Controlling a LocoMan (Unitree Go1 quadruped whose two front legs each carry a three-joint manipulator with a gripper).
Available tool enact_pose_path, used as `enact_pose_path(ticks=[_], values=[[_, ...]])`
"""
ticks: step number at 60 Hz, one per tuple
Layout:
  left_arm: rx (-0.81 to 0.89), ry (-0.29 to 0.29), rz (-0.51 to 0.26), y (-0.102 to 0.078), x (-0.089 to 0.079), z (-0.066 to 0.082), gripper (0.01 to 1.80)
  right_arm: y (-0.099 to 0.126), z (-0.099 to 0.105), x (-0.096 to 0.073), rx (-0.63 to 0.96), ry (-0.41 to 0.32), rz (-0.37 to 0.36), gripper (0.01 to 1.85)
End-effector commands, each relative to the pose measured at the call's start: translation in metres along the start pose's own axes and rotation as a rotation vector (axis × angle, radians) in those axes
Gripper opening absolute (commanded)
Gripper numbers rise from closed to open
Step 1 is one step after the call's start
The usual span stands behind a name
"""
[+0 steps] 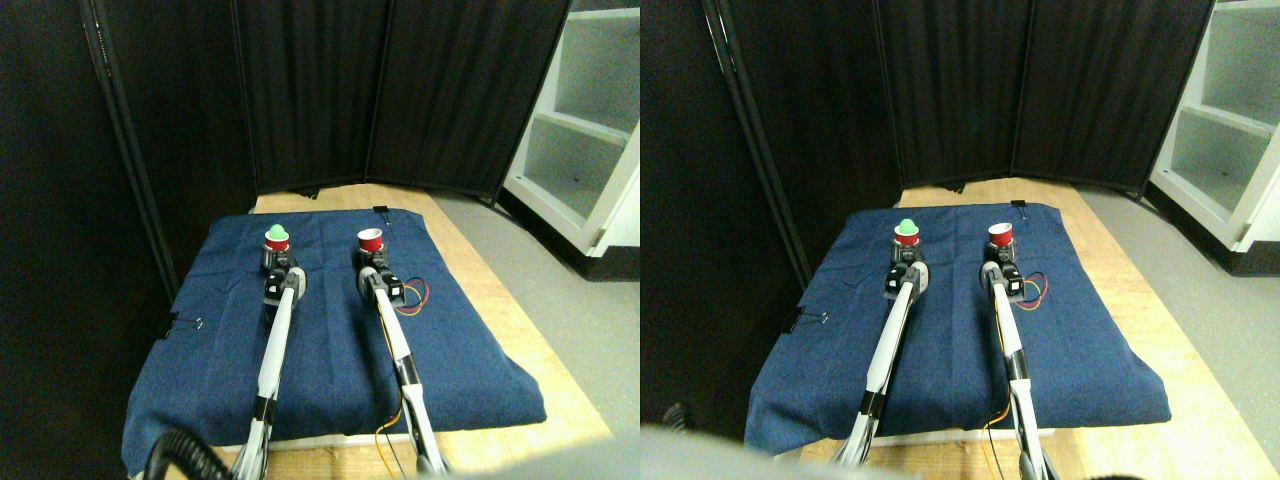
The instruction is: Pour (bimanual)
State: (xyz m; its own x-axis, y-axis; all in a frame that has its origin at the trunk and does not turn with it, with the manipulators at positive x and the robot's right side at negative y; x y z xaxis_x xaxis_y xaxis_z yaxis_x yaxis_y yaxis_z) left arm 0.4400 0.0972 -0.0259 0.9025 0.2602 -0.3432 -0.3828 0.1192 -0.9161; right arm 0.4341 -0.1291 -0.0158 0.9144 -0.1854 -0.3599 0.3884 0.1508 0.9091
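Blue cloth (330, 330) covers a wooden table (500, 310), filling the middle of the frame. Left gripper (277, 262) sits at upper centre-left of the cloth, right at a red cup (277, 243) with a green ball (277, 234) on top; cup touches or sits in the gripper, can't tell if the jaws are clamped. Right gripper (369, 260) is just right of centre, at a second red cup (371, 240), open top, contents not visible; jaw state also unclear. Cups stand upright, near each other but apart. Coloured wires (415, 297) loop beside the right arm. Black curtain (400, 90) behind, white shelf (590, 120) upper right.
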Motion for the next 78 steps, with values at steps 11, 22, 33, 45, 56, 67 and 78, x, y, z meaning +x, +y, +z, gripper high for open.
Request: enact_pose_path(ticks=[11, 22, 33, 45, 56, 67, 78], values=[[-0.018, -0.018, 0.009, 0.002, 0.000, -0.002, 0.33, 0.002, 0.000, 0.000, 0.051, -0.003, -0.027, 0.33], [0.072, 0.065, 0.093, 0.006, -0.007, 0.001, 1.02, 0.002, 0.005, -0.005, 0.068, 0.113, -0.139, 1.06], [0.089, 0.083, 0.114, 0.006, -0.012, 0.003, 1.29, 0.003, 0.006, -0.012, 0.105, 0.130, -0.183, 1.46], [0.085, 0.091, 0.118, 0.006, -0.018, 0.006, 1.39, 0.004, 0.007, -0.018, 0.113, 0.128, -0.185, 1.60], [0.084, 0.091, 0.110, 0.006, -0.020, 0.013, 1.36, 0.009, 0.007, -0.027, 0.127, 0.138, -0.171, 1.52], [0.082, 0.086, 0.094, 0.003, -0.028, 0.018, 1.28, 0.014, 0.008, -0.033, 0.118, 0.168, -0.150, 1.48], [0.030, 0.103, 0.037, 0.001, -0.041, 0.025, 1.24, 0.014, 0.009, -0.045, 0.116, 0.174, -0.127, 1.48]])
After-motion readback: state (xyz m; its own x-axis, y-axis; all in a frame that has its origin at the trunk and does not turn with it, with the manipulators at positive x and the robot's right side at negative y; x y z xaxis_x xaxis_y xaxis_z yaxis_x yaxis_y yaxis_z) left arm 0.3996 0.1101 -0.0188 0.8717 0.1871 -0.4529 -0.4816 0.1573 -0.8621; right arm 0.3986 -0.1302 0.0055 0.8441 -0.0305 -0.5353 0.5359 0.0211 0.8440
